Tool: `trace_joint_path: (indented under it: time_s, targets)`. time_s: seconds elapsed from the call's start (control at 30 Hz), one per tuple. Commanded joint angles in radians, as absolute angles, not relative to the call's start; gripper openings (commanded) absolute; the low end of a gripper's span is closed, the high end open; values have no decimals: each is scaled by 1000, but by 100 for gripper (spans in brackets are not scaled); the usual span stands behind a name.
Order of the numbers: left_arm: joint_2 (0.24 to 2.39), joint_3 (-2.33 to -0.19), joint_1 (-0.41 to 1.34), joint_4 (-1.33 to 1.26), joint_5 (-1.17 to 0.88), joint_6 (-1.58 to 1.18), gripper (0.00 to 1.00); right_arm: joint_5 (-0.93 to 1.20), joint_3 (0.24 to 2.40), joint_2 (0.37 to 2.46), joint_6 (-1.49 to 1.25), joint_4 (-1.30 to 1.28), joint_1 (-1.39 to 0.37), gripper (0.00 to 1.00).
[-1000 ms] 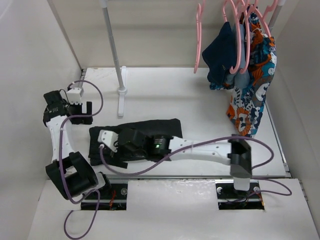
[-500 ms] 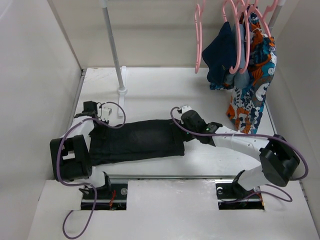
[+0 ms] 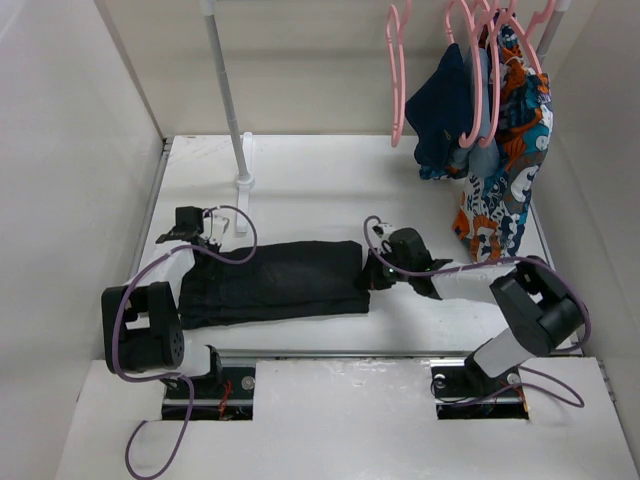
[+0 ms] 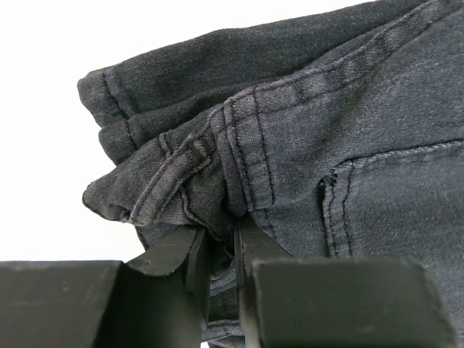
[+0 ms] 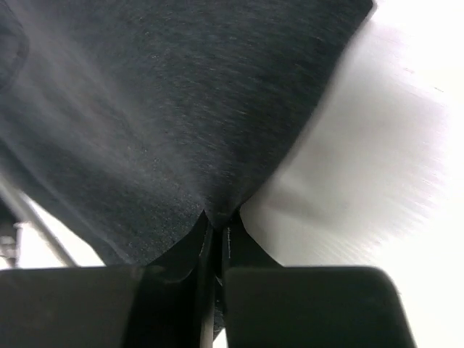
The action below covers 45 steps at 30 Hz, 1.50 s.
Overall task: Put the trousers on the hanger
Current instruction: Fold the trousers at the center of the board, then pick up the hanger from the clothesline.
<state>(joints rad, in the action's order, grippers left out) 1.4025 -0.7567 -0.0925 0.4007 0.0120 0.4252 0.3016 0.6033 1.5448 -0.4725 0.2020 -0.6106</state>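
Note:
The black trousers (image 3: 275, 280) lie folded lengthwise across the white table. My left gripper (image 3: 200, 246) is at their left end. In the left wrist view it (image 4: 223, 238) is shut on a bunched fold of the waistband, with the stitched denim of the trousers (image 4: 326, 130) spreading beyond. My right gripper (image 3: 373, 272) is at the right end. In the right wrist view it (image 5: 215, 221) is shut on the edge of the trousers (image 5: 167, 109), the fabric pulled into a peak at the tips. The empty pink hanger (image 3: 397, 80) hangs from the rail at the back.
A white stand pole (image 3: 226, 100) rises from its base (image 3: 243, 185) behind the trousers' left end. At the back right, a navy garment (image 3: 445, 110) and a blue-orange patterned garment (image 3: 500, 170) hang on other pink hangers. White walls close in both sides.
My right arm swung from the trousers' left part to their right end and shut there. My left arm came down on the left end and closed. The trousers lie about as long as before.

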Motion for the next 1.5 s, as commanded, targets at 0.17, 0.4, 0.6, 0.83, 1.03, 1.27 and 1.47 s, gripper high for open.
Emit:
trace_joint_path:
  time_s: [0.17, 0.4, 0.6, 0.83, 1.03, 1.27, 1.47]
  targets:
    - [1417, -897, 95, 379, 51, 377, 0, 346, 408, 1231, -515, 191, -321, 0]
    - [1542, -983, 281, 417, 69, 344, 0, 149, 486, 1019, -303, -178, -235, 10]
    - [1574, -960, 281, 417, 78, 344, 44, 95, 678, 1000, -195, -389, -250, 70]
    - [1529, -1026, 235, 494, 107, 322, 68, -124, 1079, 927, -42, -627, -503, 75]
    - [1503, -1120, 137, 535, 155, 288, 70, -202, 1476, 969, 8, -742, -661, 75]
    - [1539, -1157, 126, 568, 63, 279, 70, -150, 1733, 1086, 18, -709, -661, 75]
    - [1503, -1157, 126, 597, -69, 342, 71, -227, 2004, 1310, 18, -729, -629, 88]
